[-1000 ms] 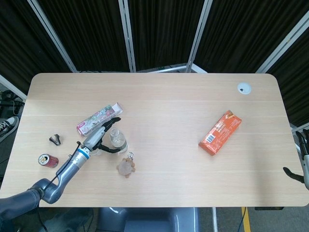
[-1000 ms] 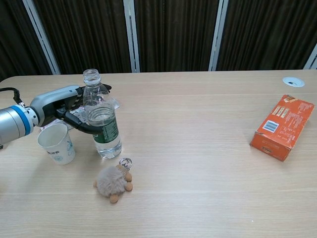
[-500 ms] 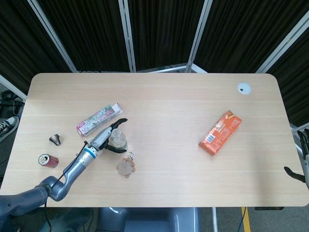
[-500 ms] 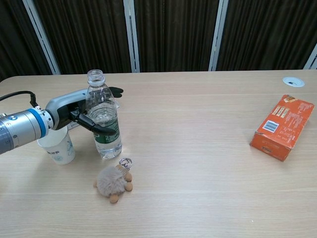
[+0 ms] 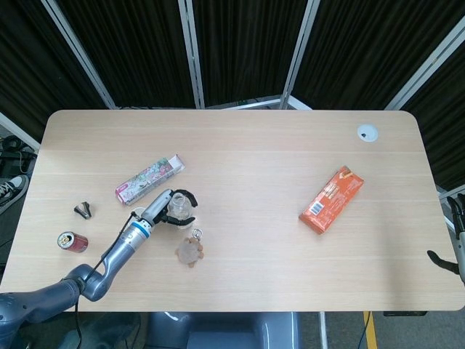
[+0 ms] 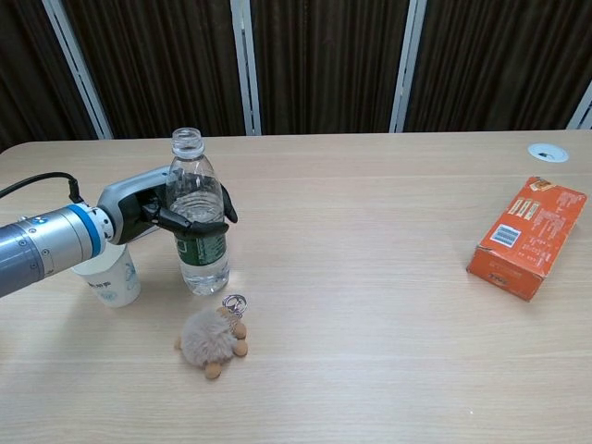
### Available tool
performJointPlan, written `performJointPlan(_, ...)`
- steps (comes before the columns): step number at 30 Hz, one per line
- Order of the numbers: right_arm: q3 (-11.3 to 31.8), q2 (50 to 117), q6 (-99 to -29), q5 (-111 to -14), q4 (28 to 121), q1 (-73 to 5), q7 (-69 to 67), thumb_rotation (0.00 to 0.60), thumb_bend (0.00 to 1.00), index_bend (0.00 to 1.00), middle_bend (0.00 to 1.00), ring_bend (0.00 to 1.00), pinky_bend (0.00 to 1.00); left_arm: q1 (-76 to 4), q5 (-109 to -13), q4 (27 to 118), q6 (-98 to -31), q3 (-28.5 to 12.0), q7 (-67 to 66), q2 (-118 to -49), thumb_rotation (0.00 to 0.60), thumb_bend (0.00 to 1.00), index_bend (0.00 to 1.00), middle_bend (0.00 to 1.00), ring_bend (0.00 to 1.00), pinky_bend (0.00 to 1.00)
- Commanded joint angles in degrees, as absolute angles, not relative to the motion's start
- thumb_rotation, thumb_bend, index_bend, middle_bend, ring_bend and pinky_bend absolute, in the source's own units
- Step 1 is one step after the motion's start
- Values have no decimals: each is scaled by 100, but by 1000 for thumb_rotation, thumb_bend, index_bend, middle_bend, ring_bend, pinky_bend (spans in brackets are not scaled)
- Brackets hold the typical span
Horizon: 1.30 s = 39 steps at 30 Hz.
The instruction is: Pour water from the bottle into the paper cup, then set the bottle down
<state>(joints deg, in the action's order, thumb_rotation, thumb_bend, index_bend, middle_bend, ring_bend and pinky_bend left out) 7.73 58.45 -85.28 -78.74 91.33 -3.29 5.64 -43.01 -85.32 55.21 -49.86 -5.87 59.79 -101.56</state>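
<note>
A clear, uncapped water bottle [image 6: 197, 188] with a green label stands upright on the table [image 6: 370, 305], seen from above in the head view as the bottle [image 5: 179, 206]. My left hand [image 6: 163, 211] grips its middle, with dark fingers [image 6: 205, 225] wrapped across the front; from above the left hand [image 5: 163, 204] sits just left of the bottle. The white paper cup [image 6: 112, 278] stands upright just left of the bottle, partly hidden behind my forearm. Only a sliver of my right hand [image 5: 453, 247] shows at the right edge of the head view, off the table.
A plush keychain [image 6: 212, 340] lies just in front of the bottle. An orange box [image 6: 527, 236] lies far right. A pink carton [image 5: 149, 179], a black clip [image 5: 83, 210] and a red can [image 5: 73, 241] lie on the left, with a cable grommet [image 5: 367, 132] at the back right.
My left hand has moved right towards the bottle and its fingers have closed around it. The bottle has shifted slightly right and stays upright.
</note>
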Motion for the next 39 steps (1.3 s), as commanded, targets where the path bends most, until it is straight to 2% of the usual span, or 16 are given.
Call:
performJointPlan(1, 773, 5847, -8527, -7869, 9132, -329, 567, 600, 0, 0, 0, 0, 0, -4326, -8464, 5664, -4990, -648, 5917, -10106, 600, 514, 591, 489, 305, 338)
performJointPlan(9, 775, 5844, -8521, -7844, 9148, -330, 583, 600, 0, 0, 0, 0, 0, -4381, -8354, 6370, -5327, -1002, 5627, -9714, 600, 501, 600, 497, 310, 342)
performJointPlan(14, 768, 5833, -8533, -7849, 9171, -321, 581, 600, 0, 0, 0, 0, 0, -4387, -8289, 7055, -5452, -1214, 5253, -9069, 600, 500, 604, 498, 311, 343)
performJointPlan(21, 743, 5816, -8607, -7920, 9224, -292, 599, 600, 0, 0, 0, 0, 0, -4202, -8269, 7355, -5347, -1067, 4825, -8038, 600, 500, 604, 498, 310, 343)
performJointPlan(26, 726, 5813, -8657, -7970, 9261, -273, 617, 600, 0, 0, 0, 0, 0, -4040, -8336, 7202, -5309, -844, 4753, -7673, 600, 500, 604, 498, 310, 343)
performJointPlan(29, 706, 5811, -8678, -8016, 9296, -266, 638, 600, 0, 0, 0, 0, 0, -3889, -8407, 6836, -5213, -567, 4662, -7486, 600, 501, 604, 498, 311, 343)
performJointPlan(30, 695, 5814, -8680, -8041, 9309, -269, 660, 600, 0, 0, 0, 0, 0, -3813, -8458, 6548, -5185, -418, 4553, -7500, 600, 501, 604, 498, 310, 344)
performJointPlan(39, 719, 5860, -8635, -7989, 9270, -307, 748, 600, 0, 0, 0, 0, 0, -3648, -8691, 5354, -5251, -60, 4499, -8059, 600, 500, 605, 498, 311, 344)
